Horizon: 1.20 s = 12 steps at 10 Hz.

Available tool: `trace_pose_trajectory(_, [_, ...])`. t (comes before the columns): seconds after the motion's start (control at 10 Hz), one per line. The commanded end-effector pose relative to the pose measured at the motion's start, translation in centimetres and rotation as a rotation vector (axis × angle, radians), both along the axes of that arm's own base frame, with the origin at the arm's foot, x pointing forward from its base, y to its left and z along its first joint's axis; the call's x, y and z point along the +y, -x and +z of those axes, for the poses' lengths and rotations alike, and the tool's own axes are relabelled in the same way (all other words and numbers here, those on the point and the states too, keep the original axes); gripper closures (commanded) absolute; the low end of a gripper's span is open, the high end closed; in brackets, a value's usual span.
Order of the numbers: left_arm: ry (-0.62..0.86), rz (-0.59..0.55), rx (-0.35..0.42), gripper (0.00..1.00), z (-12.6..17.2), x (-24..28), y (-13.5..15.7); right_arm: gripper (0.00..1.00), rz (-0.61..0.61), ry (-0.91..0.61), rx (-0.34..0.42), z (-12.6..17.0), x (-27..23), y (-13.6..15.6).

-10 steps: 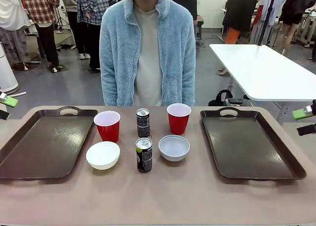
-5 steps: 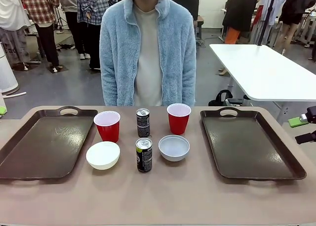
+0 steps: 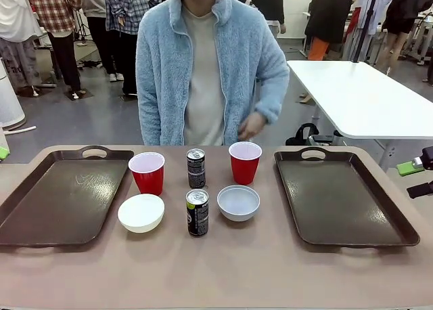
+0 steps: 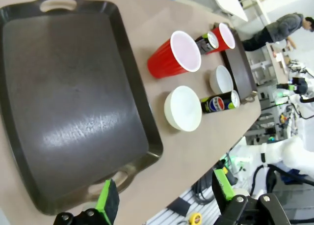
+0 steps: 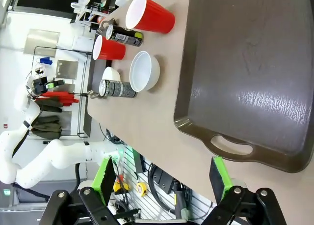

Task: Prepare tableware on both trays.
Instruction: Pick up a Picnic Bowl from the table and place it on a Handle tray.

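Tan tabletop [image 3: 223,269] | two red cups [image 3: 147,172], two bowls [image 3: 141,212], two cans [image 3: 196,168] clustered mid-table between left tray [image 3: 61,195] and right tray [image 3: 338,195] | person [image 3: 203,73] stands behind them, white table [image 3: 358,100] beyond | left gripper [image 4: 164,193], right gripper [image 5: 162,178] spread wide, holding nothing

Bright even light, glare on trays [image 3: 64,202], wrist views perhaps warped.

person [image 3: 203,66]: blue fleece jacket, far side | white table [image 3: 365,100]: behind, right | black bag [image 3: 306,135]: on floor
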<state>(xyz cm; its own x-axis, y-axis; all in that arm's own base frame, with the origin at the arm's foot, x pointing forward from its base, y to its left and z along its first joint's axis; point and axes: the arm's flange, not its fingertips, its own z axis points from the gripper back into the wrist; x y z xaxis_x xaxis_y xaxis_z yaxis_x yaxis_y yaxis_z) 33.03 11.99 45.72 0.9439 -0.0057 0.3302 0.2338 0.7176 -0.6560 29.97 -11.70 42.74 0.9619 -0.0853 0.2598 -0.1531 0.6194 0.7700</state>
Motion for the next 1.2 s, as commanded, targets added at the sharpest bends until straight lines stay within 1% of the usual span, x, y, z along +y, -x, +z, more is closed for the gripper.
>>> trace_pose_trajectory(0.0, [0.004, 0.007, 0.001, 0.00, 0.1, 0.2, 0.0, 0.00, 0.000, -0.019, -0.003, -0.2, 0.1, -0.2])
trace_pose_trajectory(0.8, [0.000, 0.002, 0.000, 0.00, 0.0, 0.1, 0.0, 0.00, 0.000, -0.019, -0.003, -0.2, 0.1, -0.2])
trace_pose_trajectory(0.9, [-0.116, -0.016, -0.024, 0.00, 1.2, -2.4, -0.7, 0.00, 0.000, -0.019, -0.003, -0.2, 0.1, -0.2])
trace_pose_trajectory(1.1, [-0.330, -0.002, -0.054, 0.00, 3.7, -7.7, -2.2, 0.00, 0.000, -0.019, -0.003, -0.2, 0.1, -0.2])
